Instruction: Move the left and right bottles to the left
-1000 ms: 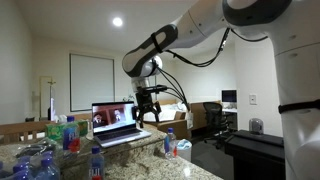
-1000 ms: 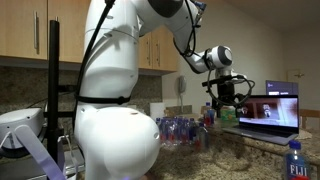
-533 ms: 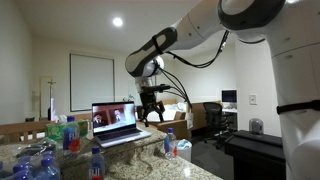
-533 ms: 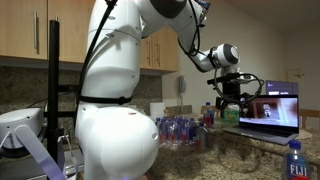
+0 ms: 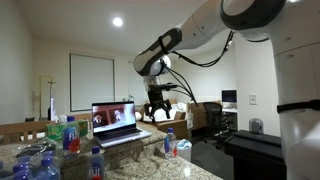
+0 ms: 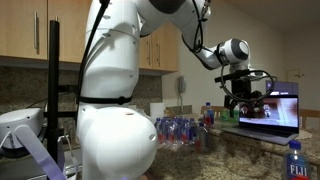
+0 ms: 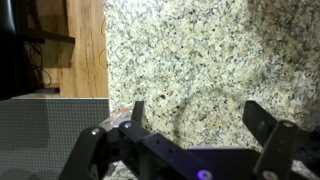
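Note:
Two water bottles with blue caps stand on the granite counter in an exterior view, one at the front point(image 5: 97, 161) and one further right point(image 5: 170, 143). A Fiji bottle point(image 6: 294, 160) shows at the lower right edge of an exterior view. My gripper point(image 5: 158, 109) hangs in the air above the counter, to the right of the laptop point(image 5: 113, 125); it also shows in front of the laptop screen point(image 6: 245, 107). In the wrist view the gripper point(image 7: 200, 122) is open and empty over bare granite point(image 7: 190, 50).
An open laptop point(image 6: 276, 108) sits on the counter. A cluster of bottles point(image 6: 181, 130) stands by the wall. A green container point(image 5: 57, 132) and more bottles point(image 5: 30, 164) are at the counter's left. Wooden floor point(image 7: 85, 45) lies beyond the counter edge.
The gripper has moved steadily to the right in both exterior views, staying at about the same height, open and empty. The bottles have not moved.

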